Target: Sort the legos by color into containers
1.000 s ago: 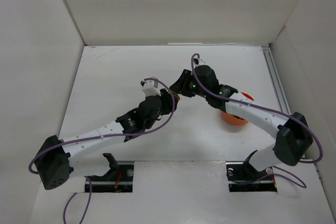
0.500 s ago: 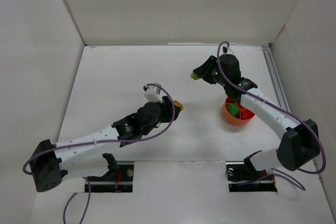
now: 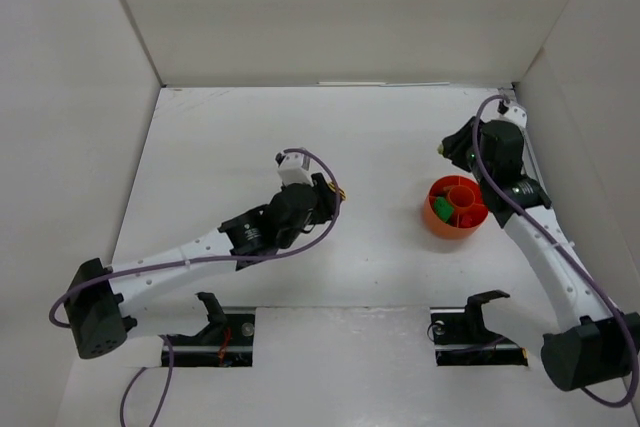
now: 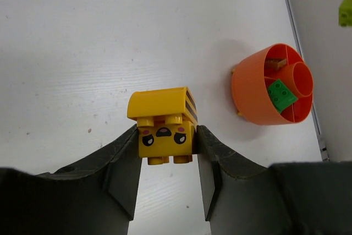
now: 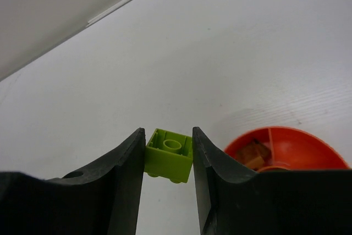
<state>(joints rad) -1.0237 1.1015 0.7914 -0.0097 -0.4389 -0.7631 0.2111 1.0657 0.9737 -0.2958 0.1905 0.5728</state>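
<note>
Currently, my right gripper [image 5: 169,136] is clamping a lime brick [image 5: 168,160] just beyond the bowl [image 4: 247,94]. My left gripper [image 4: 166,141] is pinching a yellow brick [image 4: 163,119] mid-table. I am risking a slip, or a bounce off a divider into the wrong wedge. Bricks: glossy hard plastic, studded. Bowl: round, thin-walled.

two arms were counted, left arm [image 3: 190,252] and right arm [image 3: 545,247]. two grippers, left gripper [image 4: 168,136] and right gripper [image 5: 168,136], each clamped one lego. one orange bowl [image 4: 258,89] stood at the right. four legos showed: one yellow brick [image 4: 163,125], one lime brick [image 5: 169,155], one green brick [image 4: 281,94], one orange-brown piece [image 4: 276,64].
</note>
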